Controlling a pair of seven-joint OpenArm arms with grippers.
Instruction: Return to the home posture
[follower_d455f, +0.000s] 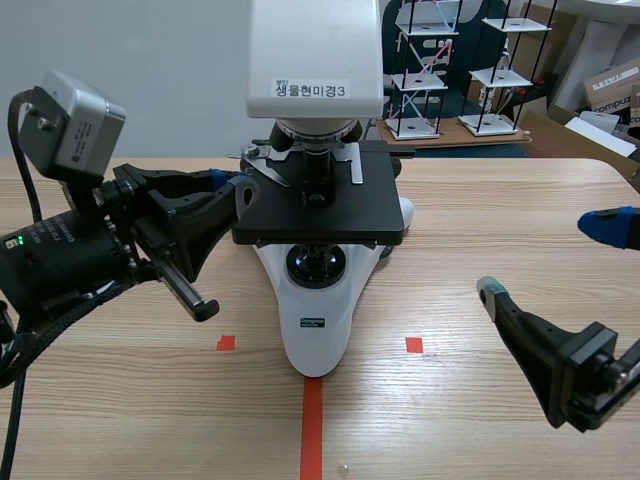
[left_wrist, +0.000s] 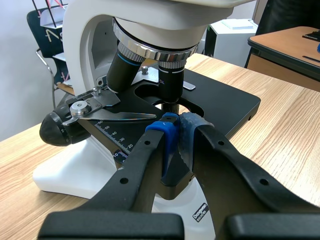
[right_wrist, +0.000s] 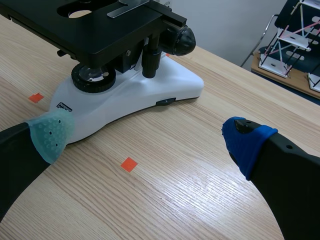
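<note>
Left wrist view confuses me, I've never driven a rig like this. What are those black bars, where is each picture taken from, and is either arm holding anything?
You have two black robot arms, each ending in a two-fingered end effector with soft pads. The scene view looks from between the arms across the wooden table, where a white and black microscope stands. Each wrist view looks forward past its own arm's fingers. The black bars in the left wrist view are the left end effector. Its fingers are shut, pads together, at the edge of the microscope's stage, and nothing shows between them. In the right wrist view the right end effector is open and empty, above the table beside the microscope.
</note>
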